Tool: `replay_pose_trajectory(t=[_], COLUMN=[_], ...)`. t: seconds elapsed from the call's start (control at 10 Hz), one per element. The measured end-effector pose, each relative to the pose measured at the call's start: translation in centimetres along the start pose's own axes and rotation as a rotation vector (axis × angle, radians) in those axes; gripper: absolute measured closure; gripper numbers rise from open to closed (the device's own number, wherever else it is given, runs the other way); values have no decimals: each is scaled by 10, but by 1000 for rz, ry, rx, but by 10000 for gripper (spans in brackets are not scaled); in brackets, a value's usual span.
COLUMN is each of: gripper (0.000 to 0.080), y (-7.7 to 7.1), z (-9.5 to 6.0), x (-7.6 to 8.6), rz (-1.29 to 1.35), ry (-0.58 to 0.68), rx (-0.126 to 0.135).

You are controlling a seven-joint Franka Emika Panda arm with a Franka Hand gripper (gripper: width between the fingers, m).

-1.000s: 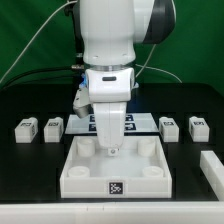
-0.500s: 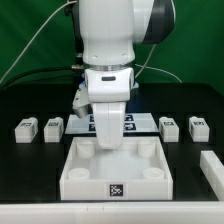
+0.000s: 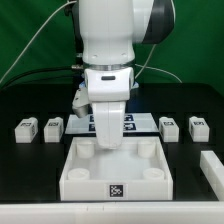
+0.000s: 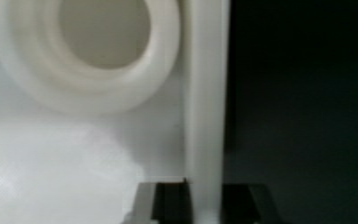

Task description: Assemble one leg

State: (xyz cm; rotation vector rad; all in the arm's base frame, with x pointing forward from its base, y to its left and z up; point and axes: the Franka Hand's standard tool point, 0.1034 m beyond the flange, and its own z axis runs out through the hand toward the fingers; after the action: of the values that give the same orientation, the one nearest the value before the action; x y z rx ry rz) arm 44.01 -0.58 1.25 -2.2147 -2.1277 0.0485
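Note:
Four small white legs with tags stand on the black table: two at the exterior view's left [image 3: 26,128] [image 3: 54,127] and two at its right [image 3: 170,127] [image 3: 199,127]. The large white square panel [image 3: 76,172] with round corner sockets lies in front of them. My gripper [image 3: 108,146] is down at the panel's far wall, away from all the legs. In the wrist view my gripper [image 4: 204,202] has one dark finger [image 4: 167,203] on each side of the thin white wall [image 4: 202,100], closed against it. A round socket [image 4: 137,75] lies beside it.
The marker board [image 3: 131,123] lies behind the arm, its middle hidden by it. A white block [image 3: 212,167] sits at the exterior view's right front edge. Cables hang behind the arm.
The gripper has closed on the panel's far wall, so its fingertip no longer shows. The legs have not moved, but the panel has shifted slightly towards the front.

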Motion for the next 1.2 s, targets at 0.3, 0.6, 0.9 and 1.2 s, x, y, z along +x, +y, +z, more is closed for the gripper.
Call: replay_pose_trajectory(t=[0.3,0.6,0.9,1.2], gripper=[739,739,739,739], y=[15,39,48,47], z=[0,-1,-1,-1], x=[20,61,66,65], rz=[-2,-21,-13,-18], ry=[14,46,46,45], rx=[-24,-59,-66,-67])
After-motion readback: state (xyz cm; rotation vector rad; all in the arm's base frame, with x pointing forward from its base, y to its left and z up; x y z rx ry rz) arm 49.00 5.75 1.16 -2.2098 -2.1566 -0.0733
